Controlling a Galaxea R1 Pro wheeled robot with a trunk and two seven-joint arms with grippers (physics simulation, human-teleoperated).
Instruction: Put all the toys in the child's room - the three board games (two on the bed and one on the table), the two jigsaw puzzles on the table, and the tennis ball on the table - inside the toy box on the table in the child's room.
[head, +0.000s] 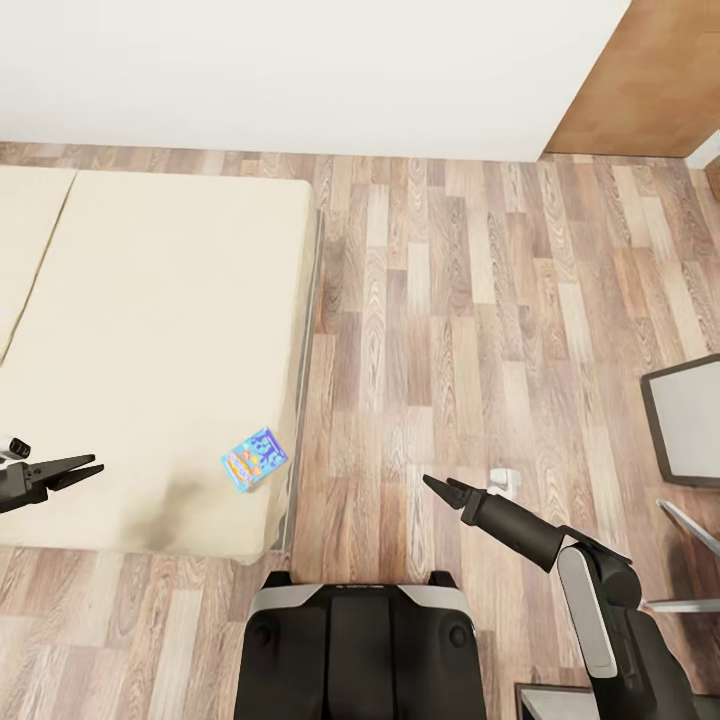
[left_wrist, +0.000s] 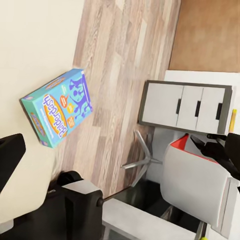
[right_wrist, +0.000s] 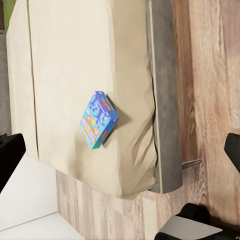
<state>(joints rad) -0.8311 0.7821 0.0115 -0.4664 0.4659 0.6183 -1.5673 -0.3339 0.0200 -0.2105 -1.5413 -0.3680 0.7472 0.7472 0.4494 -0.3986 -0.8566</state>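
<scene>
A blue board game (head: 254, 459) with yellow cartoon print lies flat on the cream bed (head: 150, 330), close to its near right corner. It also shows in the left wrist view (left_wrist: 57, 107) and the right wrist view (right_wrist: 98, 120). My left gripper (head: 97, 464) hovers open over the bed's near edge, well to the left of the game. My right gripper (head: 432, 485) hangs open over the floor to the right of the bed, its fingers (right_wrist: 10, 155) wide apart and empty. The toy box, puzzles and tennis ball are out of view.
Wood-plank floor (head: 450, 300) runs between the bed and a grey dark-framed piece of furniture (head: 685, 420) at the right. A small white object (head: 505, 480) lies on the floor. A grey drawer unit (left_wrist: 185, 105) and a chair base (left_wrist: 140, 160) stand nearby. A white wall (head: 300, 70) is behind.
</scene>
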